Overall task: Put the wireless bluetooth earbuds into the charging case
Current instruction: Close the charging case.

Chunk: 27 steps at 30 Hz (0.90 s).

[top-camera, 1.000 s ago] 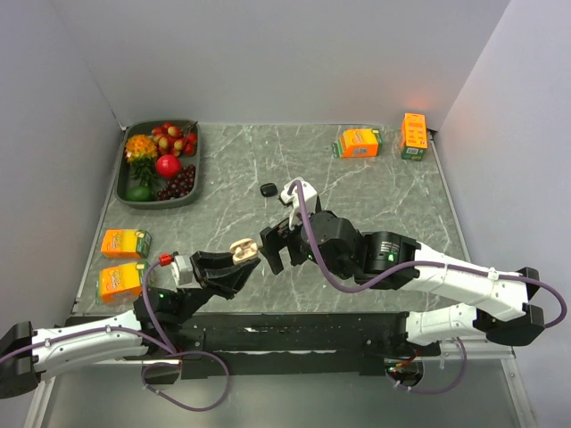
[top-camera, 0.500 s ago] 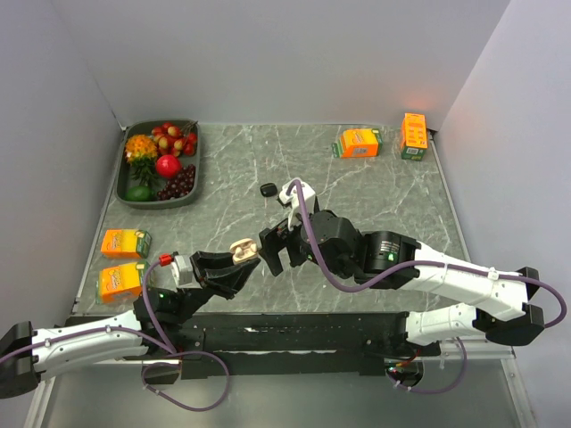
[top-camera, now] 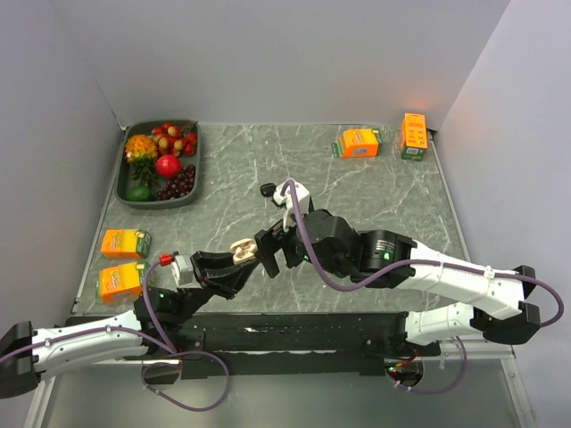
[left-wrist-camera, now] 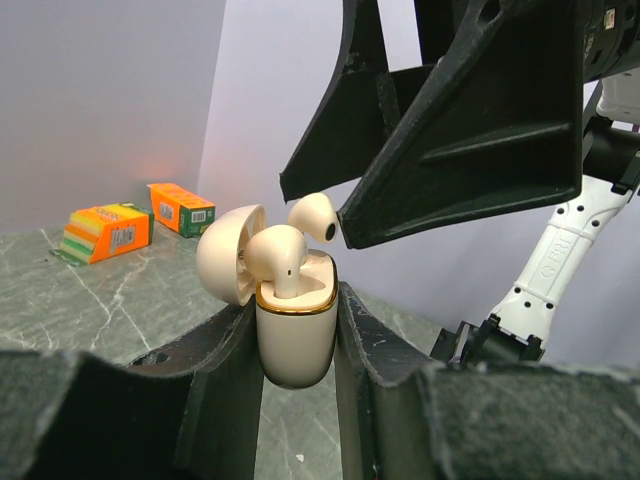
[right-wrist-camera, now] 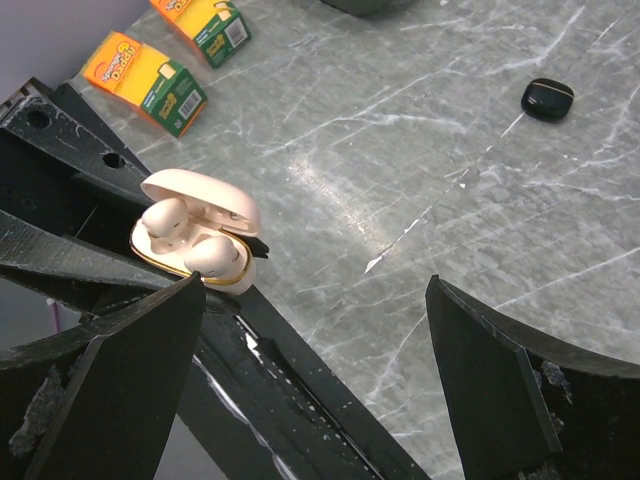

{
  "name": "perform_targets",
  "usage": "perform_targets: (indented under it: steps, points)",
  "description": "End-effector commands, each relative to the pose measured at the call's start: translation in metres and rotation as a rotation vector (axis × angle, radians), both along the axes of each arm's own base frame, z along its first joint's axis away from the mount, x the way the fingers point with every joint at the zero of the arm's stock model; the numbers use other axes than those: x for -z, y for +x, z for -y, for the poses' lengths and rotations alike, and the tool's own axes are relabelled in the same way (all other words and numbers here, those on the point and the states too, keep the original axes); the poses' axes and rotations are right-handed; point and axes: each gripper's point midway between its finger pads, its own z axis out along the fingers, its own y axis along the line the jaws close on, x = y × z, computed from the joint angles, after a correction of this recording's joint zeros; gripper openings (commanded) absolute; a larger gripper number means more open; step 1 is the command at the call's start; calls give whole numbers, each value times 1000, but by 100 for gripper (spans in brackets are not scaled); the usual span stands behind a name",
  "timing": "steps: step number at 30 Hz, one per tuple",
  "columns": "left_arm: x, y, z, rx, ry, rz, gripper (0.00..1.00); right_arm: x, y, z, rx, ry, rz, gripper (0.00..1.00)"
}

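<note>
1. Two cream earbuds (right-wrist-camera: 165, 220) sit in the open charging case (right-wrist-camera: 200, 235). I can't tell how deep they're seated.
2. My left gripper (left-wrist-camera: 295, 300) is clamped on the case, hiding its lower sides and holding it off the surface (right-wrist-camera: 400, 150).
3. My right gripper (right-wrist-camera: 315, 290) hovers just above it, jaws spread wide, holding nothing.
4. A small black object (right-wrist-camera: 548, 98) lies well apart on the surface, too small to identify.

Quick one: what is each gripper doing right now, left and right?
Left gripper: closed on the open charging case.
Right gripper: open, holding nothing.
</note>
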Motion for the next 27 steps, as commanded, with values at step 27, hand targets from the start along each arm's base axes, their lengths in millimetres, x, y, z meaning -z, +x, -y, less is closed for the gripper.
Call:
perform_targets:
  steps: [27]
  points:
    - [-19, -6, 2, 32, -36, 24, 1, -53, 7, -15, -20, 115, 75, 99]
